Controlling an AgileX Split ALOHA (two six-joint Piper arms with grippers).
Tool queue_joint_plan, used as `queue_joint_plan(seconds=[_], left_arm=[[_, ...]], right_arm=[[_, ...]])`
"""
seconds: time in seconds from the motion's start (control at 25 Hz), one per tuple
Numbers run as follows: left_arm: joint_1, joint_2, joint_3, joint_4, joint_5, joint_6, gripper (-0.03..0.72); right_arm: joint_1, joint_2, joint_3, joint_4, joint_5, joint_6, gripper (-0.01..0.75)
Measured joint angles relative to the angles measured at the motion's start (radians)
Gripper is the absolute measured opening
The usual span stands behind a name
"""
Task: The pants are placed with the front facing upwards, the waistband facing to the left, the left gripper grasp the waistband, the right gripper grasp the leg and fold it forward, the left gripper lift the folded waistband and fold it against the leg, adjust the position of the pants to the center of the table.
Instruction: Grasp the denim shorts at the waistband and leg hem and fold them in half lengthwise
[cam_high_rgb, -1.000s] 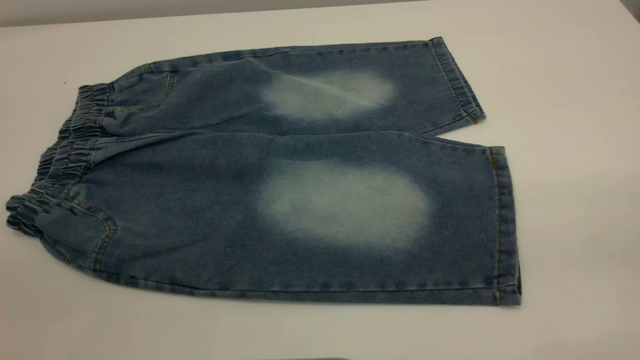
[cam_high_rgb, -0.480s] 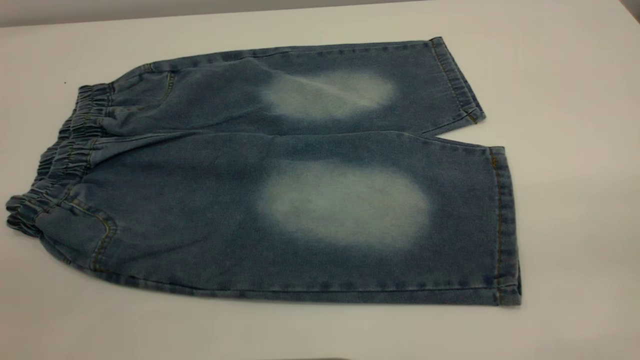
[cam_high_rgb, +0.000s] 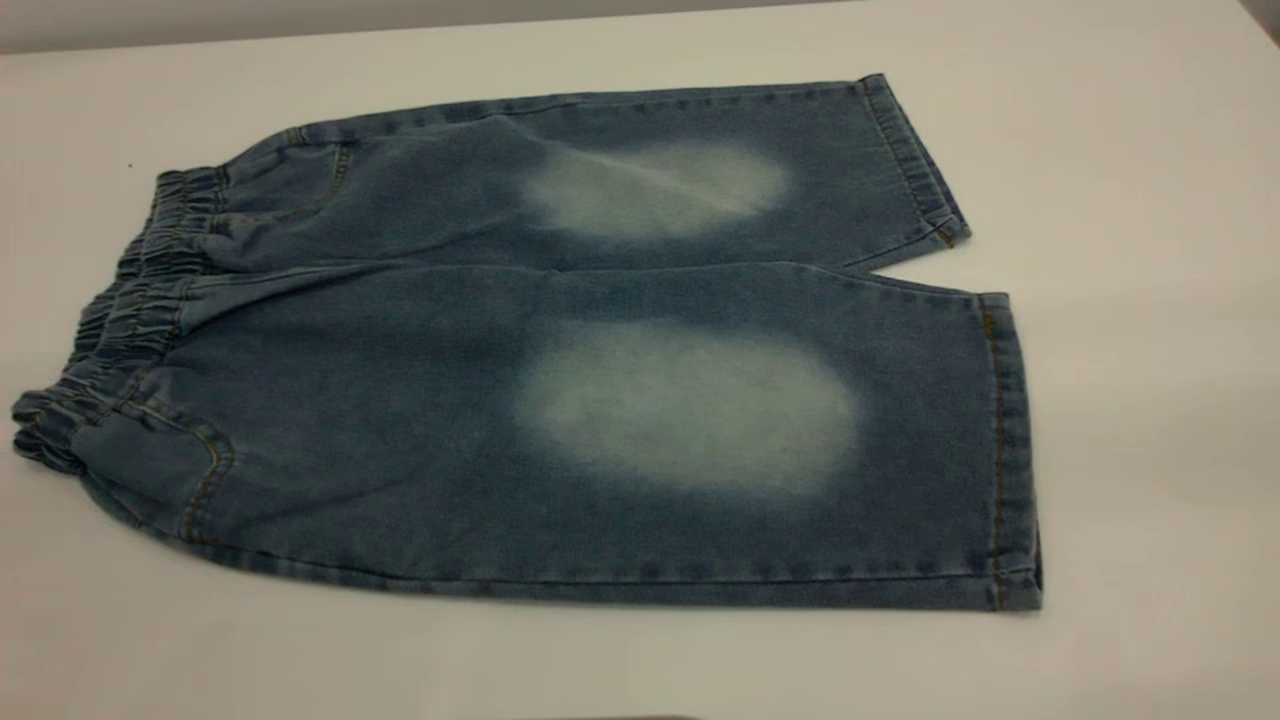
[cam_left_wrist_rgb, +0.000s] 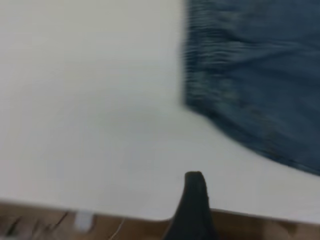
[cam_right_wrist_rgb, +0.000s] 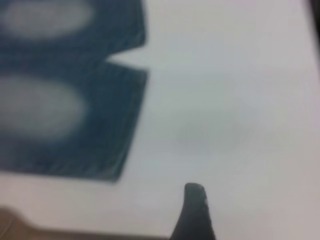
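The blue denim pants (cam_high_rgb: 560, 340) lie flat on the white table (cam_high_rgb: 1150, 200), front up, with a pale oval on each leg. The gathered waistband (cam_high_rgb: 120, 320) points left and the leg hems (cam_high_rgb: 1005, 450) point right. Neither gripper shows in the exterior view. One dark finger (cam_left_wrist_rgb: 195, 200) of my left gripper (cam_left_wrist_rgb: 250, 200) hangs over bare table near its front edge, apart from the waistband (cam_left_wrist_rgb: 210, 65). One finger (cam_right_wrist_rgb: 196, 210) of my right gripper (cam_right_wrist_rgb: 250, 210) hangs over bare table, off the near leg's hem (cam_right_wrist_rgb: 132, 125). Nothing is held by either.
The table's front edge (cam_left_wrist_rgb: 100, 210) and a brown floor below it show in the left wrist view. The table's far edge (cam_high_rgb: 400, 30) runs behind the pants. White tabletop surrounds the pants on all sides.
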Motion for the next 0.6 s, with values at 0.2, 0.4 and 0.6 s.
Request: queue_joint_plan(seconds=[0.2, 0.4, 0.6], left_arm=[[0.0, 0.336, -0.059, 0.102, -0.085, -0.079, 0.544], [0.0, 0.631, -0.065, 0.089, -0.28, -0.082, 0.515], [0.013, 0.915, -0.066, 0.079, -0.419, -0.097, 0.507]], right_arm=[[0.0, 0.292, -0.001, 0.201, -0.155, -0.145, 0.494], [0.0, 0.543, -0.001, 0.385, -0.296, -0.312, 0.494], [0.0, 0.728, -0.001, 0.482, -0.391, -0.407, 0.494]])
